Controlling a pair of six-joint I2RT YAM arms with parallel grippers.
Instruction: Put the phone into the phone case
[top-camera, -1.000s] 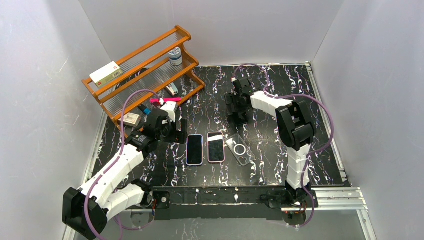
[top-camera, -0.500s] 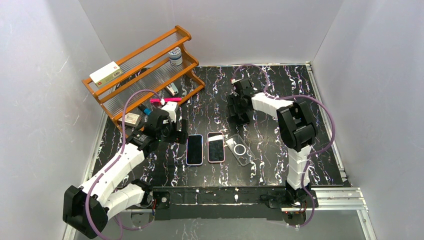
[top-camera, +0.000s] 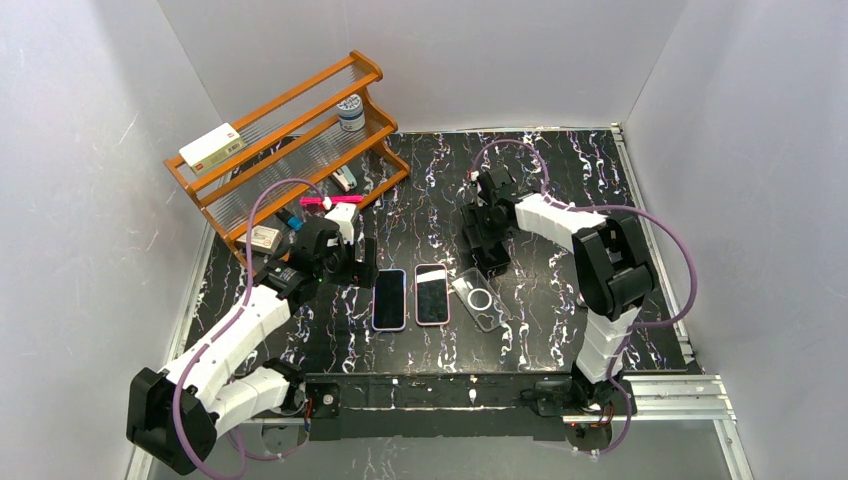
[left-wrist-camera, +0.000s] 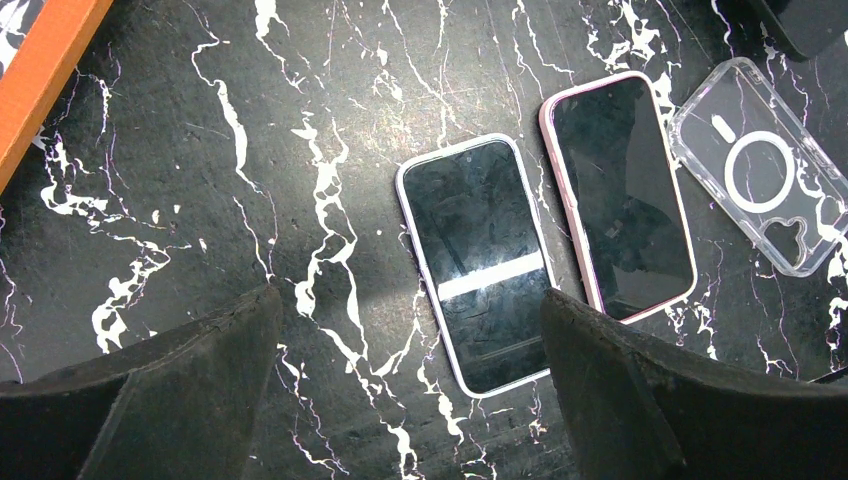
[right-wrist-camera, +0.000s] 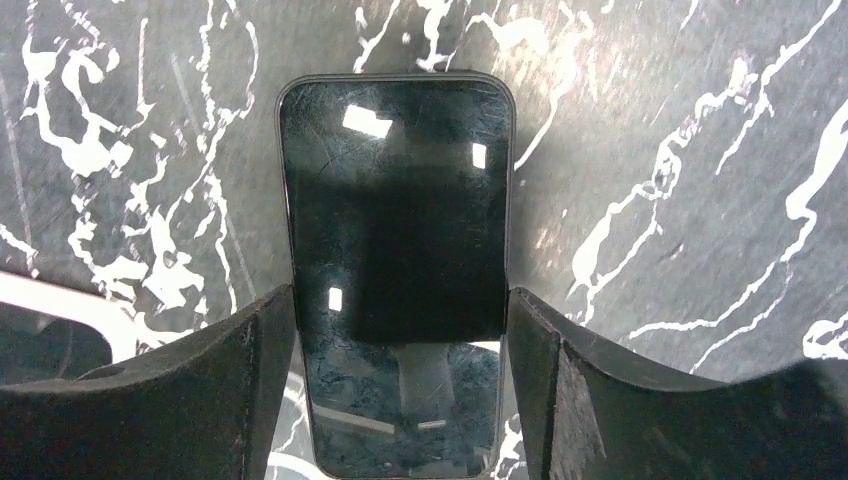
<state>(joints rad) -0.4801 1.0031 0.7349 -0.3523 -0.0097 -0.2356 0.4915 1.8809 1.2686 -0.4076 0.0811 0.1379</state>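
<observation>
- Top: right hand (top-camera: 488, 245) sits just beyond the clear phone case (top-camera: 477, 300); it is the nearer arm.
- Left wrist: left hand (left-wrist-camera: 407, 310) wide open, empty.
- Right wrist: hand partly closed on phone (right-wrist-camera: 395, 180) long edges; phone being carried toward the clear case.

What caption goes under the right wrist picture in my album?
The right gripper pinches a black phone by its long edges, marbled table behind.

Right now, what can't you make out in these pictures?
Top view: the black phone is partly hidden under the right gripper; only the right wrist view shows it clearly.
Top view: the print on the white box on the wooden rack is too small to read.
Left wrist view: a dark object is cut off by the top right corner; unidentifiable.
</observation>
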